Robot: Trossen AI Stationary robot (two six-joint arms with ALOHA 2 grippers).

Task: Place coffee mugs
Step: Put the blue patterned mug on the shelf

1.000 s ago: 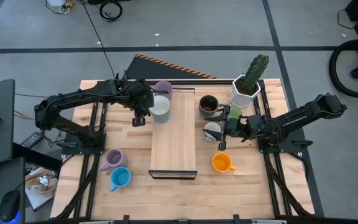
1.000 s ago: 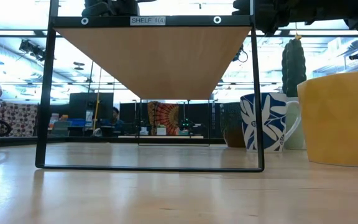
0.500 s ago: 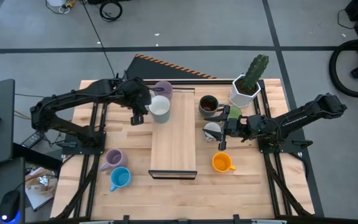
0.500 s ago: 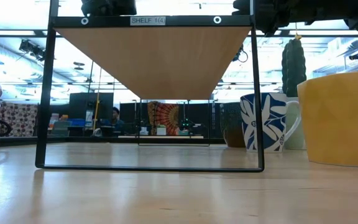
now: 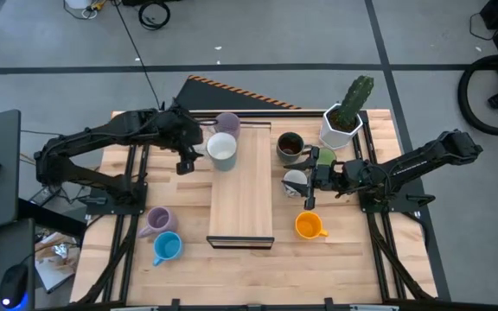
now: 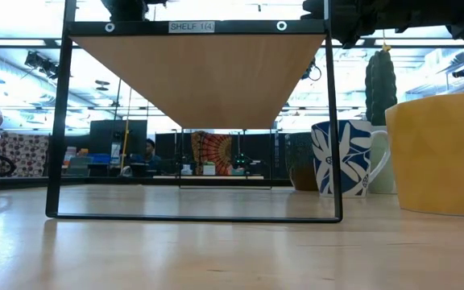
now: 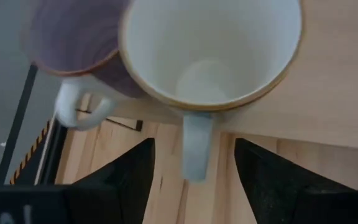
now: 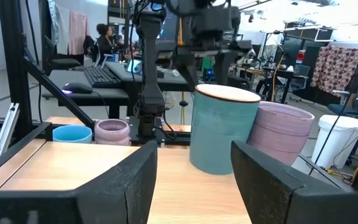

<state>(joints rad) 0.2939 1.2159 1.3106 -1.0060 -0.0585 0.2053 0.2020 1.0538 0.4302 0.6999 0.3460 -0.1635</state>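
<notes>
I see pale, smooth wood on the bench (image 5: pixel 344 259) and the shelf (image 5: pixel 242 194), whose frame looks like black metal. The white mug (image 7: pixel 210 53) and orange mug (image 5: pixel 308 226) show glazed, glossy ceramic.

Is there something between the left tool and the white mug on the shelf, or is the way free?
Nothing visible stands between them. The left tool is open just beside the shelf, and the left wrist view shows the white mug directly ahead, its handle pointing into the gap between the fingers. A purple mug sits close beside it, not in the path.
</notes>
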